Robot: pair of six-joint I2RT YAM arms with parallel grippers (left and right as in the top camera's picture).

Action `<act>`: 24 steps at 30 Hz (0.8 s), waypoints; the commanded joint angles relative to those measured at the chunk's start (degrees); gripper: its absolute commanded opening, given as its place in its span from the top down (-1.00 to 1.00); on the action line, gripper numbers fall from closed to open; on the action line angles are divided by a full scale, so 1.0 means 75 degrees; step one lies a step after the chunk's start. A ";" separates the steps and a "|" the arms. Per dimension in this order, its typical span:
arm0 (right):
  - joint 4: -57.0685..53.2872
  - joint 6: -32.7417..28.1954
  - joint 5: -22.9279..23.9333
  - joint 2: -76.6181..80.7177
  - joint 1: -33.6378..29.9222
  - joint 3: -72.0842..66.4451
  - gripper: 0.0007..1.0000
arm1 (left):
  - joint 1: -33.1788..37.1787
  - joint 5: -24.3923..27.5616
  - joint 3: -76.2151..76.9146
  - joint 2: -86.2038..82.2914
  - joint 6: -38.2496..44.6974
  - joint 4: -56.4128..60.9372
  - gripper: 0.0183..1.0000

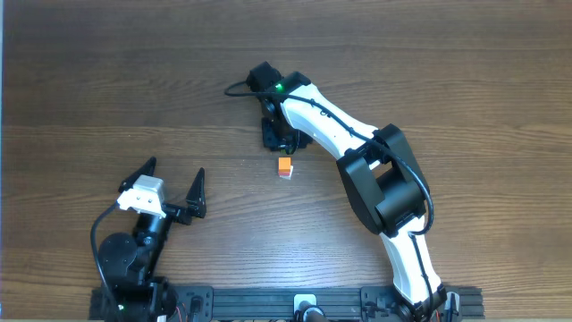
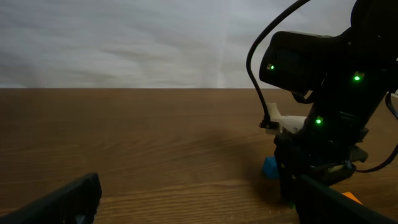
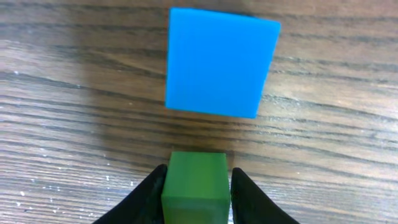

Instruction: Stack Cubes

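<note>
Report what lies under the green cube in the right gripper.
Wooden table shows around the green cube, which the right gripper holds; the blue cube sits apart from it, not beneath. The spot directly below is covered by the cube itself.

Small cube [image 3: 196,174] in right hand [image 3: 198,186], near larger cube [image 3: 217,62] on table [image 3: 62,124], third cube [image 1: 284,167] nearer arm bases

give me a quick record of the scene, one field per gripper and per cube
right gripper: shut on the green cube
left gripper: open, holding nothing, near its own base
green cube: beside the blue cube, not on it
blue cube: flat on the table
orange cube: alone on the table, nearer the arm bases
stack: not started
</note>
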 commanded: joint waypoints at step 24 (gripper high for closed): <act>-0.0204 -0.0201 -0.0064 -0.0291 0.0055 0.0516 0.69 | -0.0035 0.0076 -0.0067 -0.0032 0.0108 0.0035 -1.00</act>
